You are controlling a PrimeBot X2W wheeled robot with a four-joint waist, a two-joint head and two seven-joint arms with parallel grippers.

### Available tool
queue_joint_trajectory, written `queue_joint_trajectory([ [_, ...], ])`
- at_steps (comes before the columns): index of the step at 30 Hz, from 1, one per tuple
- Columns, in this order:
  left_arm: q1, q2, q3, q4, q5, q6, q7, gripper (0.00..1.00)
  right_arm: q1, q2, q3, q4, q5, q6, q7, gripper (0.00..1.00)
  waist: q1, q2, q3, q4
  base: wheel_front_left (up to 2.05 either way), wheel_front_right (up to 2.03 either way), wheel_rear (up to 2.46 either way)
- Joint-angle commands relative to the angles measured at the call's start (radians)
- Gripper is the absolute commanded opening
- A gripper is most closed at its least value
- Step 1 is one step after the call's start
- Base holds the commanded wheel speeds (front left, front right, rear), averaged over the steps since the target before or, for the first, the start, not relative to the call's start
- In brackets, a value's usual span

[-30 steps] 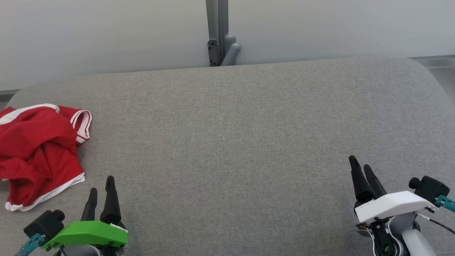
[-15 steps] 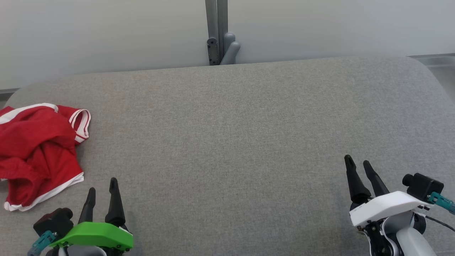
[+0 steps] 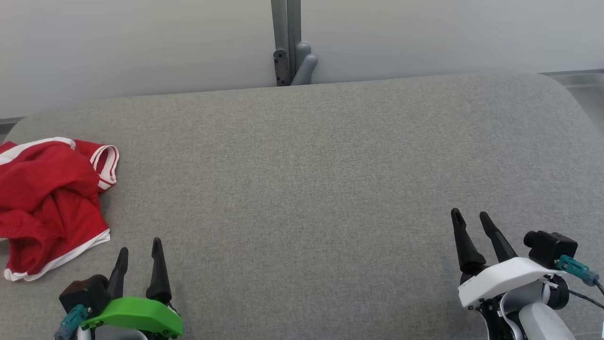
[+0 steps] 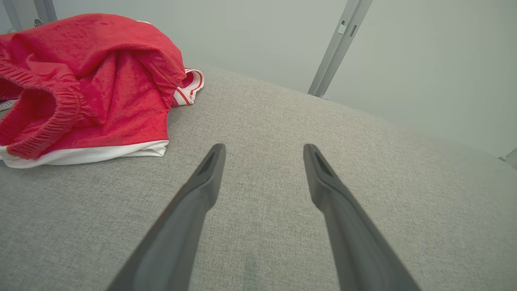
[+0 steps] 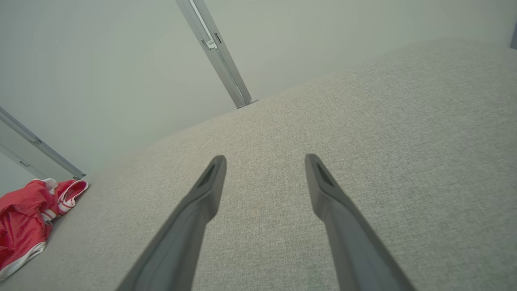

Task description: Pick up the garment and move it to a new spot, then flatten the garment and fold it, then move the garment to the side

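Note:
The garment (image 3: 47, 203) is a crumpled red piece with white trim, lying at the far left of the grey table (image 3: 302, 189). It lies up and to the left in the left wrist view (image 4: 85, 85) and is small at the lower left of the right wrist view (image 5: 24, 222). My left gripper (image 3: 139, 245) stands open at the lower left, a little right of and nearer than the garment, apart from it. In its own wrist view the left gripper (image 4: 262, 149) holds nothing. My right gripper (image 3: 472, 216) stands open and empty at the lower right, far from the garment; its fingers (image 5: 210, 182) spread over bare cloth.
A grey post with a bracket (image 3: 289, 47) rises behind the table's far edge against a pale wall. The table's corners are rounded at the far left and far right, and its fabric top stretches wide between the two grippers.
Both grippers have turned nearly in place, the left one shifting slightly right and the right one slightly left. The garment has stayed still.

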Motion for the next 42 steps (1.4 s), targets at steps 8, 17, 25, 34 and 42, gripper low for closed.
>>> queue_joint_trajectory([
  [8,0.011,0.014,-0.004,0.011,0.087,0.020,-0.025,1.00,-0.015,-0.008,0.011,0.006,-0.085,0.001,-0.025,1.00,0.0000,0.0000,-0.002,-0.002,0.00,0.00,0.00],
  [17,0.015,0.018,-0.008,0.015,0.167,0.026,-0.045,1.00,-0.016,-0.013,0.020,0.018,-0.162,0.000,-0.045,1.00,0.0000,0.0000,-0.003,-0.005,0.00,0.00,0.00],
  [25,0.017,0.016,0.001,0.021,0.224,0.027,-0.060,1.00,-0.012,-0.010,0.023,0.010,-0.223,0.000,-0.062,1.00,0.0000,0.0000,-0.001,-0.008,0.00,0.00,0.00],
  [34,0.023,0.010,0.010,0.025,0.284,0.029,-0.078,1.00,-0.015,-0.015,0.034,0.019,-0.249,0.001,-0.079,1.00,0.0000,0.0000,0.000,-0.009,0.00,0.00,0.00],
  [42,0.025,0.006,0.022,0.039,0.345,0.023,-0.092,1.00,-0.012,-0.017,0.042,0.022,-0.316,0.001,-0.094,1.00,0.0000,0.0000,0.002,-0.012,0.00,0.00,0.00],
])
